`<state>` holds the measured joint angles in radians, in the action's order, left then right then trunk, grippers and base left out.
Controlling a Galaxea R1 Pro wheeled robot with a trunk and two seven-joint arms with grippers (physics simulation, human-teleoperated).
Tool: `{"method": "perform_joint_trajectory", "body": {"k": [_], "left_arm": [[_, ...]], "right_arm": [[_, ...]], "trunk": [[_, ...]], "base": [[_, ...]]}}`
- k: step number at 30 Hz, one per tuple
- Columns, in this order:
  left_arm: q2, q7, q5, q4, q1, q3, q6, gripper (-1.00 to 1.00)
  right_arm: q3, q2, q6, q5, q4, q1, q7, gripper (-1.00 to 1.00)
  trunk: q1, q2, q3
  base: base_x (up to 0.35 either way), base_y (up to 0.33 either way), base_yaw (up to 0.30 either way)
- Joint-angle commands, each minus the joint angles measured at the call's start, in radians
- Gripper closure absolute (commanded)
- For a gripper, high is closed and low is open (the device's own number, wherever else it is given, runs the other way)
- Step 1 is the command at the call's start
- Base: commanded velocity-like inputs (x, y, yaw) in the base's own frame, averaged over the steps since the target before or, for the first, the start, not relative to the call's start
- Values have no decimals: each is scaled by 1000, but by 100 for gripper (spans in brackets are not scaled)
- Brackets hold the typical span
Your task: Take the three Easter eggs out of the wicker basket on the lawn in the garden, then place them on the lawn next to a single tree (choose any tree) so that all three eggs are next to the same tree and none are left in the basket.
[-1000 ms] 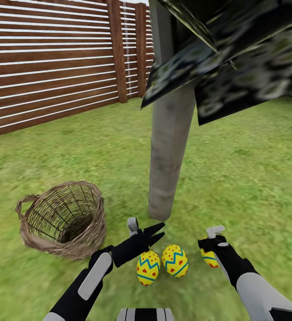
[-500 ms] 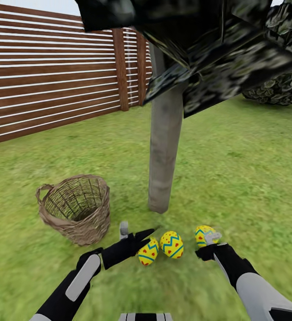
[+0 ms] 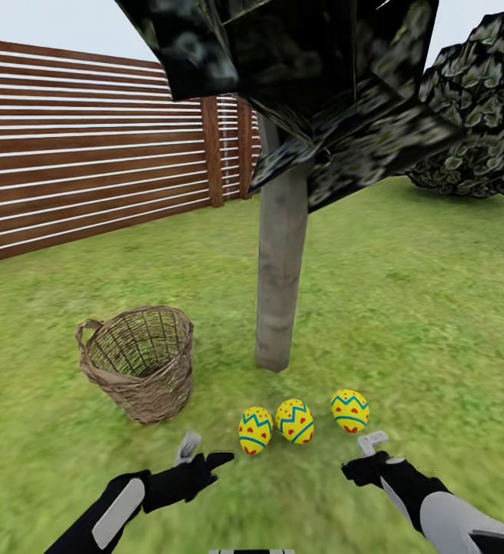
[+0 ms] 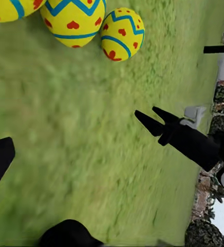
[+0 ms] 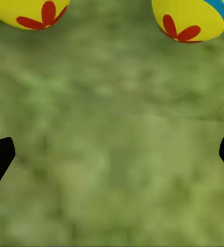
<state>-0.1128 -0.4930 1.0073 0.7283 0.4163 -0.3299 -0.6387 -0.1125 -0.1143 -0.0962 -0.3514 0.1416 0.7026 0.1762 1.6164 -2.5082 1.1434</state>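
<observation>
The garden lawn [image 3: 405, 308] is flat mottled grass, bounded at the far side by a slatted wooden fence [image 3: 90, 177], with a bush [image 3: 482, 115] at the far right. The tree [image 3: 282, 277] stands at centre, its trunk upright under a dark leaf canopy. The wicker basket [image 3: 138, 362] sits upright on the grass to the left of the trunk, apart from it; I see no egg through its open rim. The three Easter eggs [image 3: 294, 420] lie in a row on the grass near the base of the trunk, each standing roughly on end with its long axis close to vertical. They lie ahead of both grippers, between me and the trunk. The left gripper [image 3: 202, 458] is just short of the leftmost egg; the right gripper [image 3: 368, 455] is just short of the rightmost egg. Neither touches an egg. In the wrist views the fingers of each gripper stand apart with only grass between them. I judge placement complete; any further move is retraction, away from the eggs.
</observation>
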Motion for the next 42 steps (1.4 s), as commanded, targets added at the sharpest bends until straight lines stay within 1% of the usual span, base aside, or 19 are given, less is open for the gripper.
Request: {"method": "perform_joint_trajectory", "body": {"k": [1,3,4,6,8,9,13,15,18,19,21,22,23,26,30,36,40,41,42], "left_arm": [[0,54,-7,4,1,-2,-5,-100],[-3,160,-15,10,1,-2,-11,-100],[-5,178,-15,10,1,-2,-12,-100],[-16,268,-17,10,1,-3,-12,-100],[-26,386,-16,10,1,-5,-12,-100],[-27,416,-16,9,1,-6,-11,-100],[-24,578,-16,1,0,-9,-9,-100],[-10,669,-15,-3,-2,-11,-9,-100],[7,759,-15,-4,-7,-32,-13,-100],[17,830,-10,-3,-9,-92,-16,-100],[37,871,-8,-4,-9,-138,-18,-100],[49,890,-7,-4,-10,-152,-19,-100],[72,933,-6,-6,-13,-167,-20,-100],[104,1025,-6,-14,-27,-176,-20,-100],[124,1093,-7,-21,-57,-178,-10,-100],[124,1103,-10,-22,-115,-179,7,-100],[128,1101,-11,-55,-124,-183,60,-100],[129,1099,-12,-69,-125,-197,87,-100],[129,1098,-11,-81,-126,-229,120,-100]], "right_arm": [[-9,0,12,-9,-14,0,-3,-100],[-8,-9,24,-8,-44,-11,-8,-100],[-8,-11,25,-8,-47,-14,-8,-100],[-8,-17,27,-7,-54,-28,-9,-100],[-8,-21,27,-7,-55,-58,-9,-100],[-7,-21,29,-7,-55,-67,-9,-100],[-7,-22,102,-8,-57,-113,-22,-100],[-7,-21,136,-8,-57,-140,-52,-100],[-7,-19,147,-7,-57,-148,-68,-100],[-7,-18,149,-6,-58,-149,-73,-100],[-7,-18,149,-5,-60,-150,-74,-100],[-7,-18,150,-5,-64,-150,-74,-100],[-7,-18,151,-5,-75,-150,-74,-100],[-7,-17,151,-7,-86,-151,-75,-100],[-7,-14,151,-10,-93,-159,-75,-100],[-7,-13,151,-11,-109,-172,-75,-100],[-7,-16,151,-12,-122,-175,-75,-100],[-7,-17,151,-12,-126,-181,-75,-100],[-7,-17,151,-13,-129,-187,-75,-100]], "trunk": [[-1,0,-3],[-2,0,-11],[-2,1,-15],[-3,1,-23],[-4,2,-30],[-4,2,-34],[-6,3,-50],[-7,3,-57],[-8,4,-69],[-9,4,-73],[-10,5,-81],[-10,5,-84],[-11,5,-88],[-12,6,-100],[-14,7,-115],[-16,8,-139],[-31,35,-151],[-35,42,-154],[-39,49,-157]], "base": [[0,0,0],[0,0,0],[0,0,0],[0,0,0],[0,0,0],[0,0,0],[0,0,0],[0,0,0],[0,0,0],[0,0,0],[0,0,0],[0,0,0],[0,0,0],[0,0,0],[0,0,0],[0,0,0],[0,0,0],[0,0,0],[0,0,0]]}}
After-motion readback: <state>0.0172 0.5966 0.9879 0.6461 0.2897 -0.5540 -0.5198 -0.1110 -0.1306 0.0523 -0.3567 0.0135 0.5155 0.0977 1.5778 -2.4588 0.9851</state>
